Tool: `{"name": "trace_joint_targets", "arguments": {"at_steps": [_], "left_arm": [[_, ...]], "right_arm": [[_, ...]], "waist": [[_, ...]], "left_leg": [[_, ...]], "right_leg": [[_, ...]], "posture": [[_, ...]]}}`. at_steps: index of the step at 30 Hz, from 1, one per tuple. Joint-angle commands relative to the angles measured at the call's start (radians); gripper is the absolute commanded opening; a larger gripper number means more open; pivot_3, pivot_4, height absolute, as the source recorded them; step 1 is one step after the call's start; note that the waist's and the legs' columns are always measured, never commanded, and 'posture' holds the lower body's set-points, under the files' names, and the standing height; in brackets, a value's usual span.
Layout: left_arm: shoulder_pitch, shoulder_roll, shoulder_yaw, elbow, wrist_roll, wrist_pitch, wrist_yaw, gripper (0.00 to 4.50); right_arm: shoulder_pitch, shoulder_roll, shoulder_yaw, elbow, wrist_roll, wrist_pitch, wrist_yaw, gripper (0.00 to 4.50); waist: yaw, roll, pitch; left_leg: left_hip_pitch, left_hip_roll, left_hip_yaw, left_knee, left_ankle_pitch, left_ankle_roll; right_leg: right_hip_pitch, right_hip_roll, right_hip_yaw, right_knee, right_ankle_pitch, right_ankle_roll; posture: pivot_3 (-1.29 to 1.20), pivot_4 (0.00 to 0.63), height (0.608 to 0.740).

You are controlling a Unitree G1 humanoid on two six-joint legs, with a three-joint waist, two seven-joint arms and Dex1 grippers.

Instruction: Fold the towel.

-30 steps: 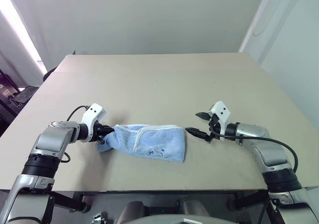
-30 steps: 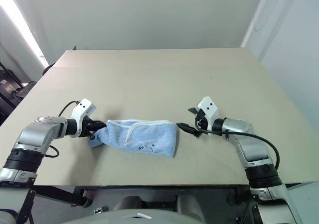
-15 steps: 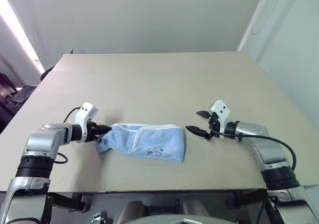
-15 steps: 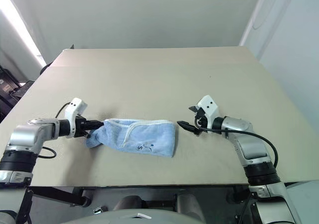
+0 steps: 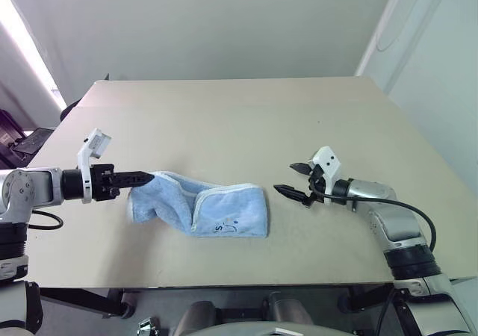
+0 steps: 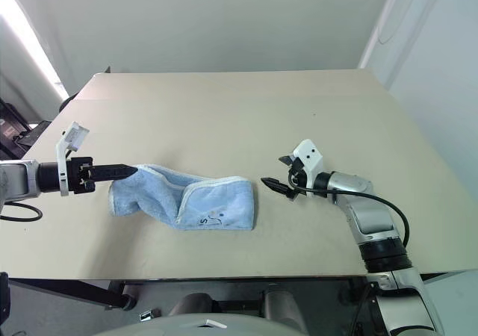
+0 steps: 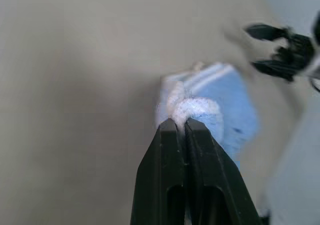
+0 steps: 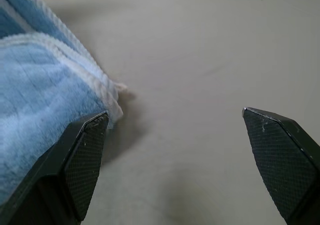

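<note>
We've got the left claw point(image 5: 142, 177) pinched tight on the towel point(image 5: 202, 207), its two black fingers together on a bunched white-edged corner, and that end of the cloth is held up off the desk point(image 5: 239, 119). From the middle of the desk, the towel sits at about seven o'clock, near the front edge. Its far end lies flat, with the small dark mark facing up.

Over at four o'clock, the right claw point(image 5: 295, 181) hangs with its fingers wide apart, holding nothing. It is just beside the towel's flat end, and we see one pad close to the white piping there, though we can't tell if it touches.

What could go wrong? The left grip is on a small bunch of edging, so we judge a sharp pull could slip the cloth free and drop it in a heap. With nothing pinning the flat end, a drag across might slide the whole towel instead of folding it. The cloth is already rumpled through its middle, so carrying the corner over may lay crooked, edges not meeting. And if the right claw closes now, it could catch only the piping or miss.

The count: one towel, two claws, one desk.
</note>
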Motion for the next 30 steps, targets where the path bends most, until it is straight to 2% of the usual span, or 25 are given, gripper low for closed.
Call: {"name": "trace_joint_targets", "arguments": {"at_steps": [1, 5, 10, 15, 18, 24, 28, 30], "left_arm": [[-0.019, 0.006, 0.019, -0.035, -0.060, 0.111, 0.026, 0.03], [-0.124, -0.105, 0.054, 0.058, -0.069, 0.217, 0.144, 0.03], [-0.195, -0.248, 0.076, 0.137, -0.137, 0.226, 0.292, 0.03], [-0.287, -0.413, 0.085, 0.300, -0.149, 0.226, 0.529, 0.03], [-0.313, -0.462, 0.094, 0.334, -0.185, 0.226, 0.607, 0.03], [-0.347, -0.535, 0.071, 0.357, -0.282, 0.226, 0.743, 0.03], [-0.334, -0.528, -0.013, 0.292, -0.410, 0.226, 0.762, 0.03], [-0.330, -0.531, -0.048, 0.287, -0.427, 0.226, 0.814, 0.03]], "right_arm": [[-0.010, -0.008, -0.019, -0.049, 0.043, 0.011, 0.039, 4.50], [0.000, -0.008, -0.015, -0.060, 0.044, 0.017, 0.039, 4.50], [0.021, -0.014, -0.031, -0.110, 0.087, 0.055, 0.049, 4.50], [0.085, -0.061, -0.089, -0.257, 0.187, 0.041, 0.135, 4.50], [0.106, -0.089, -0.110, -0.317, 0.227, 0.066, 0.153, 4.50], [0.149, -0.136, -0.091, -0.355, 0.211, 0.071, 0.143, 4.50], [0.166, -0.136, -0.087, -0.362, 0.205, 0.070, 0.126, 4.50], [0.171, -0.137, -0.087, -0.364, 0.204, 0.070, 0.118, 4.50]], "waist": [[0.000, 0.000, 0.000], [0.007, -0.001, 0.000], [0.004, -0.001, 0.000], [0.010, -0.001, 0.000], [0.004, -0.003, 0.000], [0.008, -0.003, 0.000], [0.006, -0.004, 0.000], [0.007, -0.004, 0.000]], "left_leg": [[0.000, 0.000, 0.000, 0.000, 0.000, 0.000], [0.000, 0.000, -0.001, 0.001, 0.000, 0.000], [0.001, -0.001, 0.000, 0.002, 0.001, -0.001], [0.000, -0.001, -0.002, 0.002, 0.001, -0.001], [0.001, -0.001, -0.001, 0.002, 0.001, -0.002], [0.001, -0.001, -0.002, 0.002, 0.002, -0.004], [0.001, -0.002, -0.001, 0.002, 0.002, -0.004], [0.001, -0.002, -0.002, 0.002, 0.002, -0.004]], "right_leg": [[0.000, 0.000, 0.000, 0.000, 0.000, 0.000], [0.000, 0.000, 0.000, 0.001, 0.000, 0.000], [0.001, 0.000, 0.000, 0.002, 0.000, 0.000], [0.000, -0.001, 0.001, 0.005, 0.000, 0.000], [0.000, -0.001, 0.001, 0.005, 0.000, 0.000], [0.000, -0.001, 0.001, 0.006, 0.000, 0.000], [0.000, -0.001, 0.001, 0.006, 0.000, 0.000], [0.000, -0.001, 0.001, 0.007, 0.000, 0.000]], "posture": [[0.00, 0.000, 0.740], [0.00, 0.000, 0.740], [0.00, 0.000, 0.740], [0.00, 0.000, 0.740], [0.00, 0.000, 0.740], [0.00, 0.000, 0.740], [0.00, 0.000, 0.740], [0.00, 0.000, 0.740]]}}
